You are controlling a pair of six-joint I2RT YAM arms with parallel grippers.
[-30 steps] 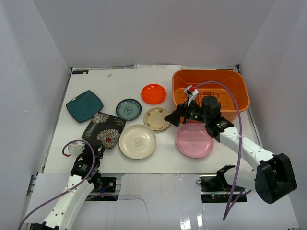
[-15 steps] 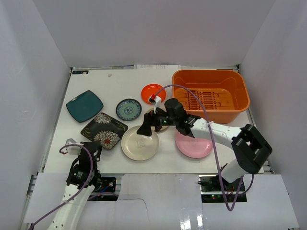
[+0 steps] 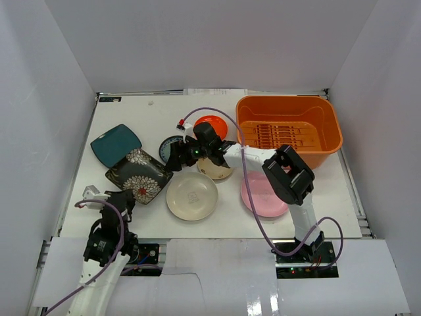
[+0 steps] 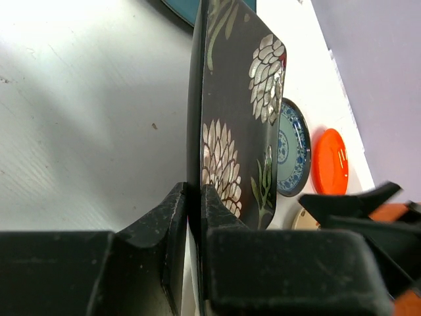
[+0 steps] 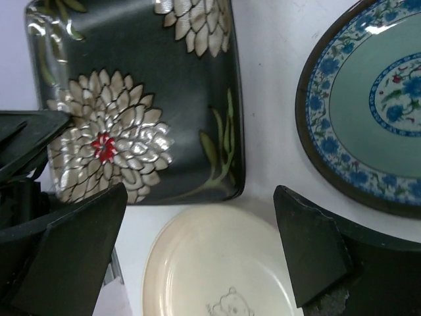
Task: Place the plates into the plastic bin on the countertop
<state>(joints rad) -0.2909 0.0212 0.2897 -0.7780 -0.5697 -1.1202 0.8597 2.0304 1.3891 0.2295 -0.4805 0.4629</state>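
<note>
Left gripper (image 4: 194, 204) pinched the dark floral plate (image 4: 230, 125) by its near rim, between both fingers. Right gripper (image 5: 200, 197) hung spread wide above that plate's corner and the cream plate (image 5: 217, 270).

Plates lying flat on white worktop (image 3: 145, 112) beside orange bin (image 3: 333, 135): teal (image 3: 116, 145), blue-patterned (image 5: 368, 112), orange-red (image 3: 218, 125), tan (image 3: 216, 170), cream (image 3: 191, 195), pink (image 3: 258, 197); dark floral plate (image 3: 138, 175) pinched in left gripper (image 4: 195, 197).

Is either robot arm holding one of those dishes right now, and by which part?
The left pincer pinches the dark floral square plate by its near edge. The right pincer is open, holding nothing.
</note>
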